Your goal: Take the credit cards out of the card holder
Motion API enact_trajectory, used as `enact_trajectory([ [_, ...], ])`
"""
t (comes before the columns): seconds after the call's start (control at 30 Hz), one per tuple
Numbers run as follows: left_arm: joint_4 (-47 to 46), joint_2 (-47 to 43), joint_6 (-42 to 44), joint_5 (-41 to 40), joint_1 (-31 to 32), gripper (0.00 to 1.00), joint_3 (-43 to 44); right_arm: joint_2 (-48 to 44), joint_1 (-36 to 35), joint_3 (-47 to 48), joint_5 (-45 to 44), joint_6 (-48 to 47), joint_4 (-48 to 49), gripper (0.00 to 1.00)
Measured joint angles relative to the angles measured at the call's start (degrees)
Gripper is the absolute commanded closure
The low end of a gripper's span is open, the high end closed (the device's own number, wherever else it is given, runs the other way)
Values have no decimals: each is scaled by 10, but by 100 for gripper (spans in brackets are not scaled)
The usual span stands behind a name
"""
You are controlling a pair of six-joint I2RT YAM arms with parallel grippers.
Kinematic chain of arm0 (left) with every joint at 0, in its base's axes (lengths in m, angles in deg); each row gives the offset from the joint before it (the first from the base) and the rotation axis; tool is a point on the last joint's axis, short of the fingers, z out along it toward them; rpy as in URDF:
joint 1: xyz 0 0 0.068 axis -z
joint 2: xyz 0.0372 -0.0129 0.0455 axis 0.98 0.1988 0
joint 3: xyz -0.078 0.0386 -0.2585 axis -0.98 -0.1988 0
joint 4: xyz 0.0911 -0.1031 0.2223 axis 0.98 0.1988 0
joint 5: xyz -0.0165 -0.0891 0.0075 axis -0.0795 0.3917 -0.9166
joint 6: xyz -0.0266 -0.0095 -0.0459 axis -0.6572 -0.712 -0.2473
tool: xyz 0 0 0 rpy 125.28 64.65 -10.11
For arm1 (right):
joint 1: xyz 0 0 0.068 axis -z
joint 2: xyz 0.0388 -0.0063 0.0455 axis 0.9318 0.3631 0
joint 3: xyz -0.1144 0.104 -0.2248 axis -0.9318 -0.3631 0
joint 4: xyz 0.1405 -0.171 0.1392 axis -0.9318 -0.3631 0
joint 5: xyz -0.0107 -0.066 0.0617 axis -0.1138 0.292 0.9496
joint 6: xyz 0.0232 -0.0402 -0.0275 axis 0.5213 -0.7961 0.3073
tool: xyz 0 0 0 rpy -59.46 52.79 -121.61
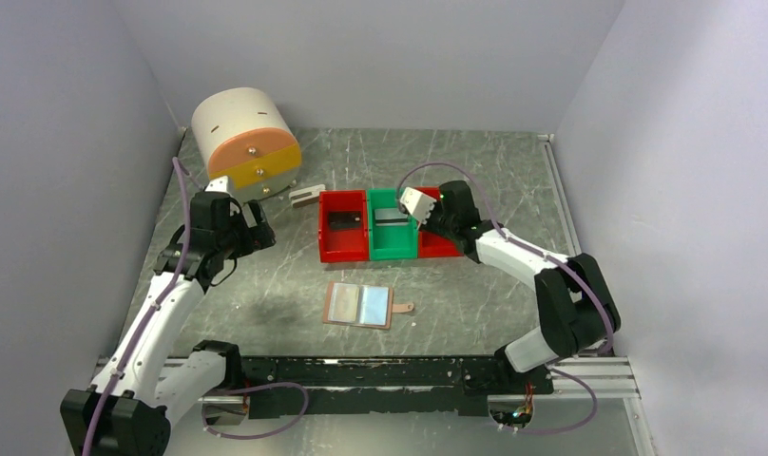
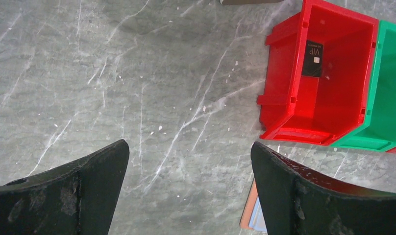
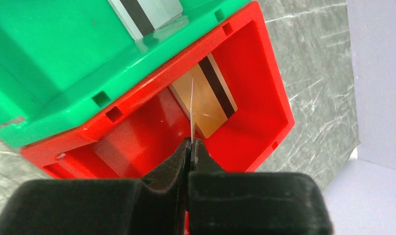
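Grey marbled tabletop [image 1: 266,275]. Right gripper [image 3: 191,143] pinches a card [image 3: 192,105] edge-on, red bin [image 3: 264,98] just beyond its tips. The hold is slight, so the card may twist out and miss. Left gripper [image 2: 188,147] gapes, empty; holder [image 1: 359,305] lies open, in front of both.

Pale lavender walls [image 1: 380,57] on three sides, grey marbled tabletop [image 1: 466,304], soft even light

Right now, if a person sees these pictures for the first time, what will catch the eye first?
The bright red and green bins in a row mid-table stand out first. Over the right-hand red bin, the right end effector is shut on a thin card, seen edge-on. In front of the bins the wallet lies open and flat, and a cream and orange drum sits at the back left.
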Motion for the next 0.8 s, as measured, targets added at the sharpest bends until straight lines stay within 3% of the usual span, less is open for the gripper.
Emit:
enact_trajectory([
  [0.8, 0, 3, 0, 0, 0, 3, -1, 104, 32, 76, 32, -53, 11, 97],
])
